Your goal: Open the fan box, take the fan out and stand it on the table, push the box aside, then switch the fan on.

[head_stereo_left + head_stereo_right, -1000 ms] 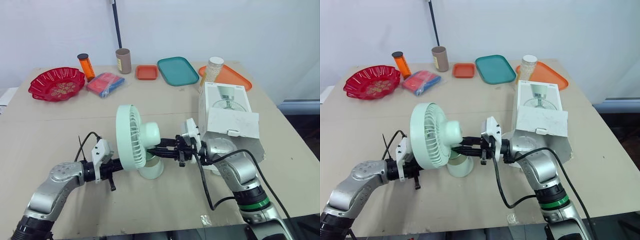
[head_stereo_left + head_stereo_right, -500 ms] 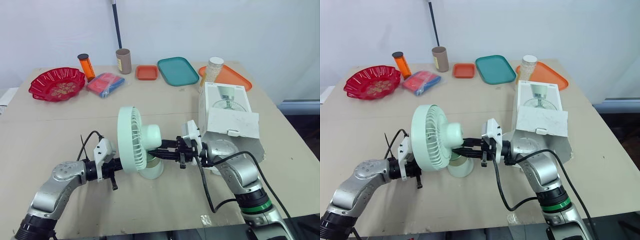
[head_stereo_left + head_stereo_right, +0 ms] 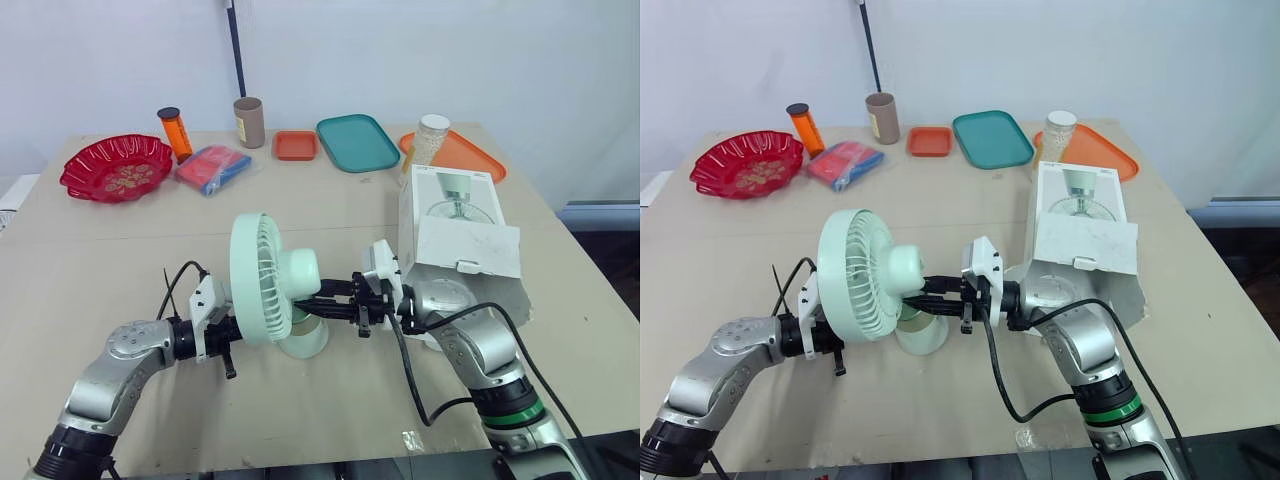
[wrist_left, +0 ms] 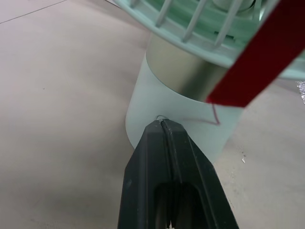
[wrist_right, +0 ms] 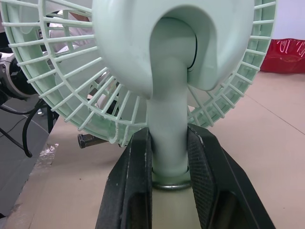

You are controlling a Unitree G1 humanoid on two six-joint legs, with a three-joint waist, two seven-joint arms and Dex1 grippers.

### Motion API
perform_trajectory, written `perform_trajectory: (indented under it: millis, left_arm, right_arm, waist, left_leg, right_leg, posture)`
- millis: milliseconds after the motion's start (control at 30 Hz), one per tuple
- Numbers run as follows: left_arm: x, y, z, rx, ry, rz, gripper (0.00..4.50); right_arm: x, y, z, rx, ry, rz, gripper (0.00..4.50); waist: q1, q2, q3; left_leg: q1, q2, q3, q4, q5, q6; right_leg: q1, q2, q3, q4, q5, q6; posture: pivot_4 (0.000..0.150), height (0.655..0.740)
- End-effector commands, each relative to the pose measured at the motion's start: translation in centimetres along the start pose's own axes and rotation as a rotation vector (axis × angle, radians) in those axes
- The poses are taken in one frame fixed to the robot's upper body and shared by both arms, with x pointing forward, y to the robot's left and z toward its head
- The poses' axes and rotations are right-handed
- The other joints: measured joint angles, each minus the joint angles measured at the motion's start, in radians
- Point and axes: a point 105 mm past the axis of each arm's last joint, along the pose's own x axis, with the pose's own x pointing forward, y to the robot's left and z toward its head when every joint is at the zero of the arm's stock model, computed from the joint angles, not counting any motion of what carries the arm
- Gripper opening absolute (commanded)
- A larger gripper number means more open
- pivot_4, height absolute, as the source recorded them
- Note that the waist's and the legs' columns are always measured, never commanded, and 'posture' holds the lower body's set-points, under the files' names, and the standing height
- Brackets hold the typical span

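Note:
The mint-green fan [image 3: 262,279] stands upright on its round base [image 3: 307,340] in the middle of the table, grille facing my left arm. My right gripper [image 5: 169,143] reaches in from behind, and its black fingers [image 5: 138,162] are shut on either side of the fan's neck. My left gripper [image 4: 163,125] is shut, and its tip touches the front of the base [image 4: 181,129] under the grille. A red strip [image 4: 257,62] hangs from the grille. The white fan box [image 3: 455,235] lies open on the right, behind my right arm.
Along the back stand a red bowl [image 3: 113,168], an orange bottle [image 3: 172,130], a brown cup [image 3: 247,121], a blue-red pack [image 3: 212,167], a small orange tray [image 3: 296,145], a teal tray [image 3: 357,142], a white jar [image 3: 430,135] and an orange tray [image 3: 465,155].
My left arm has crept a little closer to the fan's base. The fan head has wobbled slightly; my right gripper keeps its hold on the neck.

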Motion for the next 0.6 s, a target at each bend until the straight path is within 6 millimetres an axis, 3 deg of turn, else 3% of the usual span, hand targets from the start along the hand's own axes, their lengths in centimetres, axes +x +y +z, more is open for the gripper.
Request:
perform_trajectory:
  millis: [33,600]
  left_arm:
    - [0.80,-1.53,0.65,0.010,-0.016,-0.083,0.01]
    - [0.96,-1.78,0.73,0.015,-0.011,-0.097,0.01]
  right_arm:
    - [0.50,0.54,-0.05,-0.007,0.015,0.023,0.94]
    - [0.53,0.58,-0.17,0.000,0.018,0.025,0.94]
  waist:
    - [0.000,0.000,0.000]
    - [0.000,0.000,0.000]
  left_leg:
    - [0.000,0.000,0.000,0.000,0.000,0.000]
    - [0.000,0.000,-0.001,0.000,0.000,0.000]
  right_leg:
    - [0.000,0.000,0.000,0.000,0.000,0.000]
    - [0.001,0.000,0.000,0.000,0.000,0.000]
  posture:
    - [0.150,0.7400]
    - [0.150,0.7400]
